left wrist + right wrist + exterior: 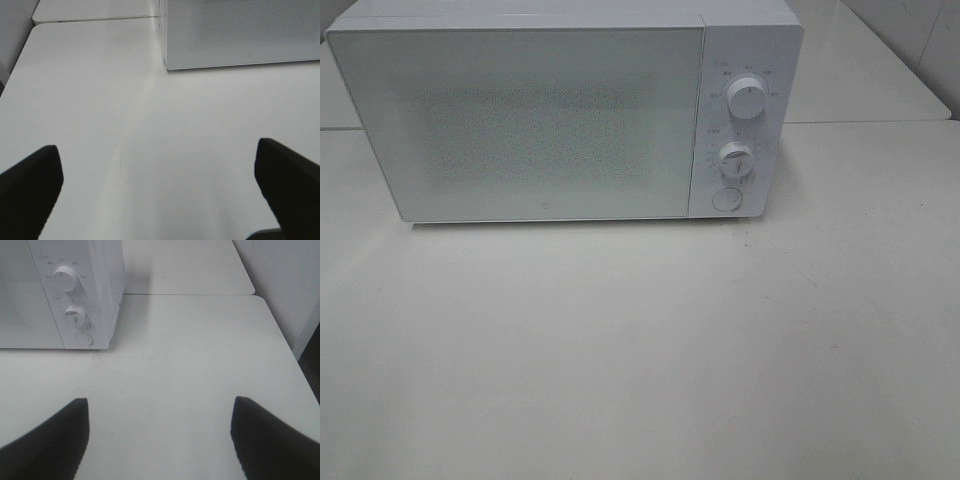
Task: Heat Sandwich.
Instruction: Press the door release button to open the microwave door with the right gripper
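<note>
**Microwave shut, both claws wide and empty**

A white microwave [560,110] stands at the far side of a pale table [640,350], its front facing the near edge. Its door [520,125], a frosted panel with a fine dotted screen, is closed flat against the body. To the right of the door, the control panel carries an upper knob [747,100], a lower knob [734,158] below it, and a round button [726,198] at the bottom.

The sandwich shows in none of the views, and nothing can be made out behind the frosted door, so where it is cannot be told.

The left gripper [157,150] hangs over bare table near the microwave's left front corner. Its dark fingers [30,185] are spread wide with nothing between them. The right gripper [160,402] hangs over the table near and to the right of the control panel, its fingers [265,440] also well apart and holding nothing. Neither arm appears in the high view. A second table top [190,265] adjoins the first at the far side, behind the microwave.
</note>
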Action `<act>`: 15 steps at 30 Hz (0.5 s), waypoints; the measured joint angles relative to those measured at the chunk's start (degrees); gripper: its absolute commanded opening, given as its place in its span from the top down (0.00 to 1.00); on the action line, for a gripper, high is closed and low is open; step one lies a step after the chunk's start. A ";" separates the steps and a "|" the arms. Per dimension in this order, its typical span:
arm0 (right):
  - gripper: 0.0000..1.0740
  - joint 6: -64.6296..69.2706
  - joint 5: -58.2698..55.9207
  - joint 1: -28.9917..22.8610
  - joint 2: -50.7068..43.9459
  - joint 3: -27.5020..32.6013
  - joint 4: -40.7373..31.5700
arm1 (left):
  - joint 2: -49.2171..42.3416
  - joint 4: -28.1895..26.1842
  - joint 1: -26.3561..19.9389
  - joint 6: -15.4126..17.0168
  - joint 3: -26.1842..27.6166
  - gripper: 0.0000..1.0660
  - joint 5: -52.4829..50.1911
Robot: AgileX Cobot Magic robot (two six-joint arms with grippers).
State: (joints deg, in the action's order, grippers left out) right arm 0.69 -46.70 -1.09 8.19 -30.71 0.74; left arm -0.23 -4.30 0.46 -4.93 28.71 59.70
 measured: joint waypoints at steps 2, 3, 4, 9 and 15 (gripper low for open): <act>0.29 0.00 1.15 0.00 0.97 0.00 0.00 | 0.00 0.00 0.00 0.00 0.00 0.03 0.00; 0.29 0.00 2.69 0.00 2.23 0.00 0.00 | 0.00 0.00 0.00 0.00 0.00 0.03 0.00; 0.29 0.00 5.61 0.00 4.81 0.00 0.00 | 0.00 0.00 0.00 0.00 0.00 0.03 0.00; 0.29 0.00 13.75 0.00 10.94 0.00 0.00 | 0.00 0.00 0.00 0.00 0.00 0.03 0.00; 0.29 0.00 22.57 0.00 18.68 0.00 0.00 | 0.00 0.00 0.00 0.00 0.00 0.03 0.00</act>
State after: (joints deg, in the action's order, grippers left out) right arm 0.69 -24.12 -1.09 26.87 -30.71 0.74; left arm -0.23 -4.30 0.46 -4.93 28.71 59.70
